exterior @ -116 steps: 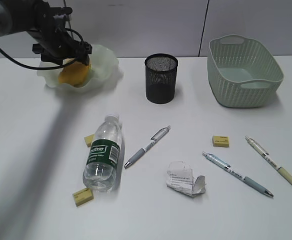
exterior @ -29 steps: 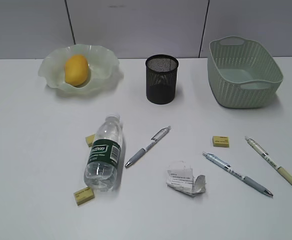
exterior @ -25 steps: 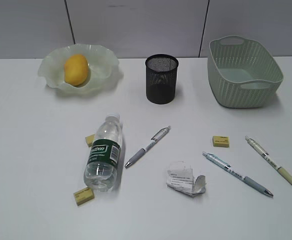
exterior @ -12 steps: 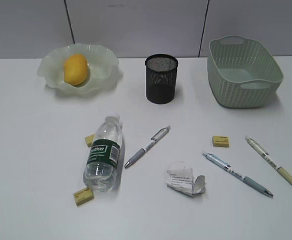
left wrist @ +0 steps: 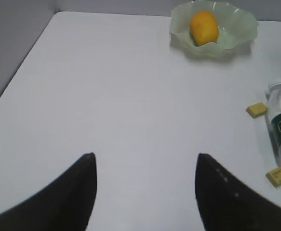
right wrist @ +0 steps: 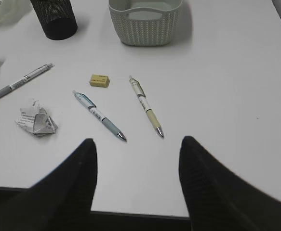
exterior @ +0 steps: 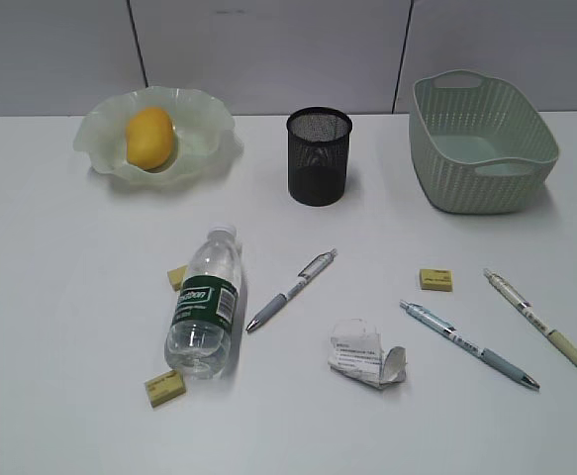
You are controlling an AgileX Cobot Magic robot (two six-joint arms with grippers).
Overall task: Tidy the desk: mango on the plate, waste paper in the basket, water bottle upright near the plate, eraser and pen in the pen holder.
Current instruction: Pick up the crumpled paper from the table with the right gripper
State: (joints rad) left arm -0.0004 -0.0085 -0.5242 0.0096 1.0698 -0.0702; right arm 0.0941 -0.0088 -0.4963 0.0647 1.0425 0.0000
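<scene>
Both grippers [left wrist: 145, 161] [right wrist: 138, 144] open, empty; mango [exterior: 149, 137] on plate [exterior: 204, 124], seemingly settled.

Behind my white bench [exterior: 60, 297] stands a grey panelled wall [exterior: 268, 49] with dark vertical seams. Light is even and soft, with faint shadows on the bench surface.

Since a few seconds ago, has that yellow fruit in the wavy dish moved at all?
Yes, slightly. The mango now lies bare in the plate, a little higher and more upright against its rim than when the claw covered it.
</scene>
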